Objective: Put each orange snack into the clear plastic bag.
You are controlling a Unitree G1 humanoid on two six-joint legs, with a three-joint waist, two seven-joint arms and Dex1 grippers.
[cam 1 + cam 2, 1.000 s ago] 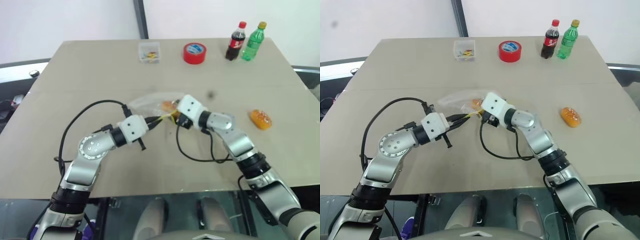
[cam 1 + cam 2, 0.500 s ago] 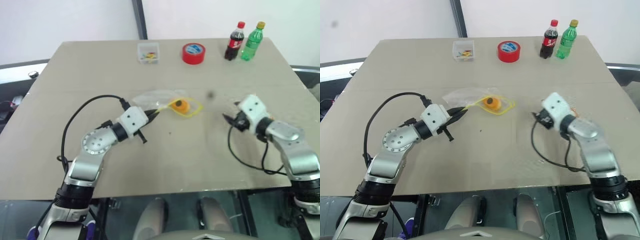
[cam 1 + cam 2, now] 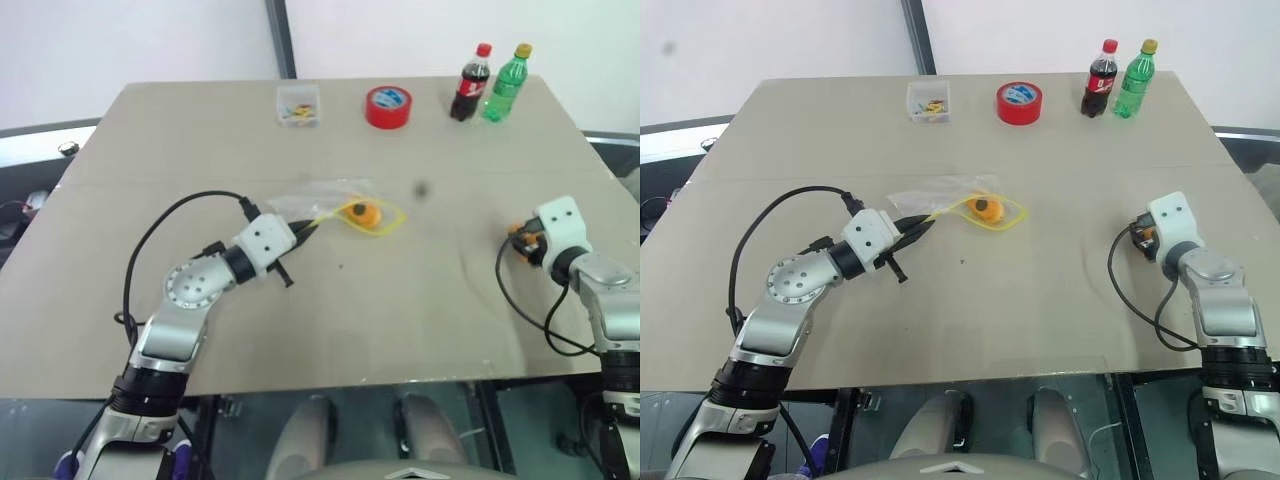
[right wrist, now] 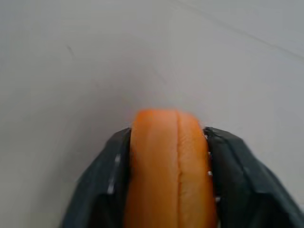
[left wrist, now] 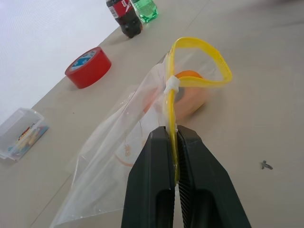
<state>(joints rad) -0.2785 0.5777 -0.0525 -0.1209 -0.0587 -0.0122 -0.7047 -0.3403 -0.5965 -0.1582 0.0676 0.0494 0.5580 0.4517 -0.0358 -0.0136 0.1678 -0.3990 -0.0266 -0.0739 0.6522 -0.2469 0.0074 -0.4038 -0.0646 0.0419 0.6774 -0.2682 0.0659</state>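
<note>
Surface: tan table [image 3: 330, 300] seen from above, with a white wall behind its far edge.

Bag: the clear plastic bag [image 3: 315, 203] lies near the middle of the table, its yellow seal strip [image 5: 202, 64] bowed into an open loop that faces the robot's right.

Left gripper: the left gripper [image 5: 174, 156] is pinched tight on the yellow strip at one corner of the mouth. Judged purpose: lifting that edge keeps the mouth open for loading.

First snack: one orange snack [image 3: 986, 208] sits just inside the bag's mouth, seen through the film.

Right gripper: the right gripper [image 4: 168, 156] is over at the table's right side, well apart from the bag. Its two black fingers [image 4: 107, 175] press against both flanks of the second orange snack [image 4: 168, 166], so it appears gripped, low over the tabletop.

Stage, as judged: one snack bagged, the other just taken up and yet to be carried to the open mouth.

Far edge: a small clear box [image 3: 299, 104] of coloured bits, a red tape roll [image 3: 389, 106], a dark cola bottle [image 3: 472, 83] with a red cap and red label, and a green bottle [image 3: 505, 84] with a yellow cap.

Writing: the tape roll's core carries a blue-and-white label and the cola bottle a red one, but no words can be read on either.
</note>
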